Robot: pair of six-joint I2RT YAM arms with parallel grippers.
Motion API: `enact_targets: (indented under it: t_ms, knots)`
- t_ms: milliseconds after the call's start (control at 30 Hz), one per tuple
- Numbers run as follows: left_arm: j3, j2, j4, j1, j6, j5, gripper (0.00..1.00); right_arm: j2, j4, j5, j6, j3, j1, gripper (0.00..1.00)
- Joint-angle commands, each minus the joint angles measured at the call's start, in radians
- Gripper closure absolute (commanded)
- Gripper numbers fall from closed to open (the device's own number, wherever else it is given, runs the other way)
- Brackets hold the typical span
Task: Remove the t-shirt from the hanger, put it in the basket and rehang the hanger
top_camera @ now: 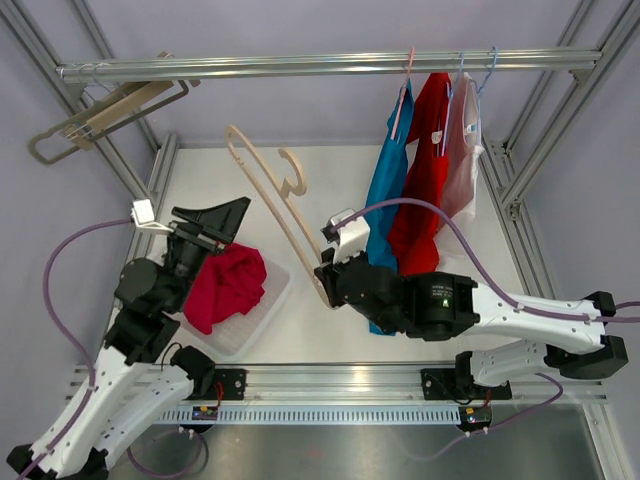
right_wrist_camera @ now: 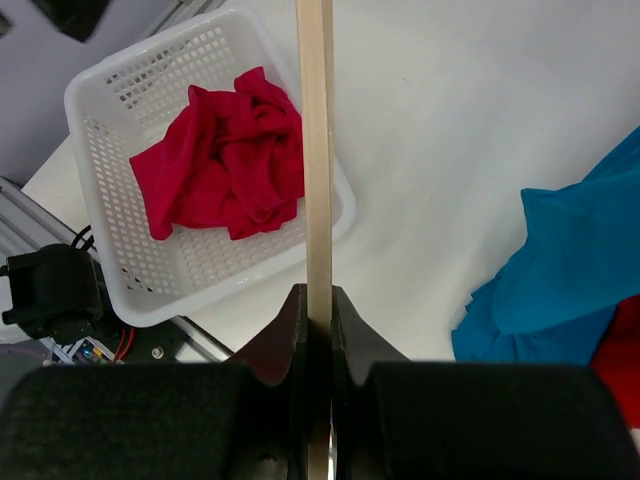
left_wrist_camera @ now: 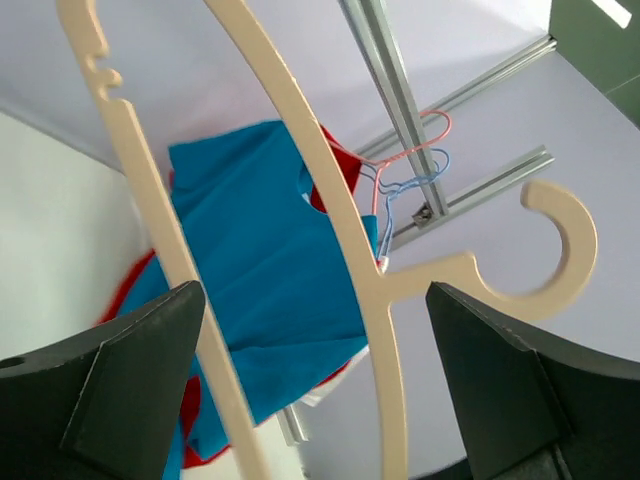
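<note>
Sitting on the desk (top_camera: 200, 180), the basket (top_camera: 262, 312) holds the crumpled red t-shirt (top_camera: 225, 287), nearest the left end effector (top_camera: 222, 225), which gapes empty. The bare hanger (top_camera: 270, 190) slants back-left from the right end effector (top_camera: 325, 275), which pinches one end.

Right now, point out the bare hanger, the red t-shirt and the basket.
hanger (right_wrist_camera: 316, 150), right wrist view, upper half of its straight bar.
red t-shirt (top_camera: 228, 285), top external view, middle of the crumpled heap.
basket (right_wrist_camera: 105, 190), right wrist view, perforated left wall.
</note>
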Motion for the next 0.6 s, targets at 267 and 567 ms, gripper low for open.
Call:
enact_targets:
  t_ms: [267, 567]
  knots:
    - [0.16, -0.242, -0.506, 0.005, 0.504, -0.001, 0.01, 0.336, -0.384, -0.146, -0.08, 0.512, -0.28, 1.0]
    - [0.014, -0.389, -0.598, 0.005, 0.584, 0.16, 0.01, 0.67, -0.541, -0.136, -0.125, 1.044, -0.397, 1.0]
